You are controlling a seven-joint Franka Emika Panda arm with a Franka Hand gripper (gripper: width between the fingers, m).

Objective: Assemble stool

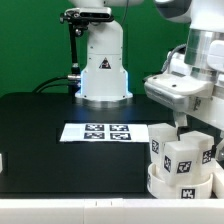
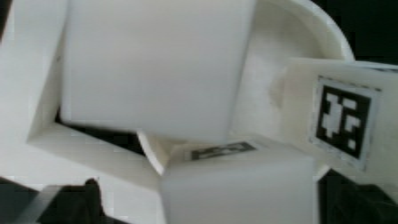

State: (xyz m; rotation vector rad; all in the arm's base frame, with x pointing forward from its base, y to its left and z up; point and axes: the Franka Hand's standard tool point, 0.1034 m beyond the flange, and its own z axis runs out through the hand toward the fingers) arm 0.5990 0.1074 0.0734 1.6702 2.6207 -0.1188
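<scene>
Judging from how the parts lie, the stool looks well advanced: in the exterior view the round seat (image 1: 180, 186) rests on the black table (image 1: 40, 130) at the exterior view's lower right, directly beneath the pincer (image 1: 181, 127), and at least three chunky square legs stand up from it, among them a leg (image 1: 162, 145) just beside the pincer and a tagged leg (image 1: 183, 160) right below it. The wrist view shows the same cluster from close above: the seat's curved rim (image 2: 329, 40) behind, a broad white leg (image 2: 151, 65) in the middle of the frame, and a leg with a black-and-white tag (image 2: 347, 112) to one side. Whether each leg is fully seated in the seat I cannot tell, nor can I say how many legs the kit has in all, so what remains is likely a last leg or a final tightening. The pincer hangs low over the legs, and its fingers are apart, not clamped on a leg. Well away from the pincer lie the marker board (image 1: 106, 132) and the robot base (image 1: 104, 62).
</scene>
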